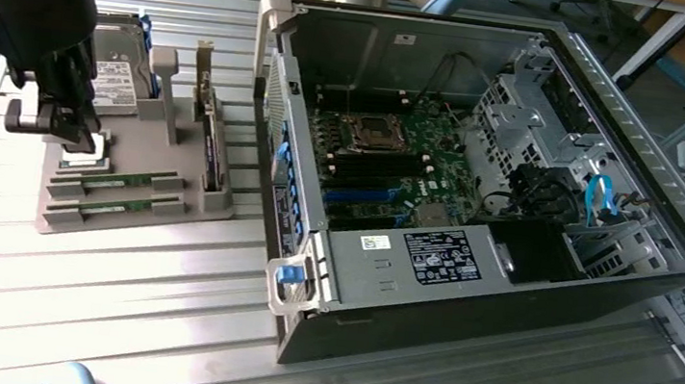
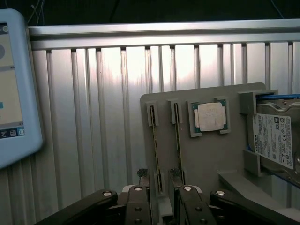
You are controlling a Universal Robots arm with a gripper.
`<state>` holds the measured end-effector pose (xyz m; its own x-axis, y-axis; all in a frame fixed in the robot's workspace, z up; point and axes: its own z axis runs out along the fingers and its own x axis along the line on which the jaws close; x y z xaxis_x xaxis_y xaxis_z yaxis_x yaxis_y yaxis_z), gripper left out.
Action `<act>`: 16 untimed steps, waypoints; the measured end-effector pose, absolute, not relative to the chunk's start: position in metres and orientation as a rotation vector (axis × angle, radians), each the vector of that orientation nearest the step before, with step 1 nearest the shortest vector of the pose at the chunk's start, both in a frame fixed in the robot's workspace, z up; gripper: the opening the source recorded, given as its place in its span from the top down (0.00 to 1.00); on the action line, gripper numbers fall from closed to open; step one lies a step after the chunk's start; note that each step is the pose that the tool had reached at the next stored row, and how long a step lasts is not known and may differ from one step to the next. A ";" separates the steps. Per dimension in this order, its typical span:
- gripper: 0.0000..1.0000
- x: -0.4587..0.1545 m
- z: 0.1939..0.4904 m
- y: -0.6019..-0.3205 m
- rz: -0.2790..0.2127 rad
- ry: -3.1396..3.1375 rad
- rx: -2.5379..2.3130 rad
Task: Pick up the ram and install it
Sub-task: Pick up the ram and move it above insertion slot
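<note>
Ram [image 2: 156, 140] is a thin, light, stiff stick that looks easy to crack. It stands on edge in the tray [image 2: 220, 154]. Hand [image 2: 158, 175] hangs above the tray, fingers apart. Grab its flat sides.

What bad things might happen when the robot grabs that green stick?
The open end effector is lined up over one ram, and a second stick lies right beside it, so a finger might bump or catch that one. Both sit in slots of the grey holder; a crooked pull might jam the thin board.
</note>
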<state>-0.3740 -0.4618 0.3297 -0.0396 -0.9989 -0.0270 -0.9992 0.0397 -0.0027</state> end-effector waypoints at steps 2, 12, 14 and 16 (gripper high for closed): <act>0.70 -0.374 0.329 -0.462 0.026 2.249 -2.163; 0.70 -0.374 0.326 -0.462 0.026 2.247 -2.165; 0.70 -0.374 0.326 -0.462 0.026 2.247 -2.165; 0.70 -0.374 0.325 -0.462 0.026 2.246 -2.165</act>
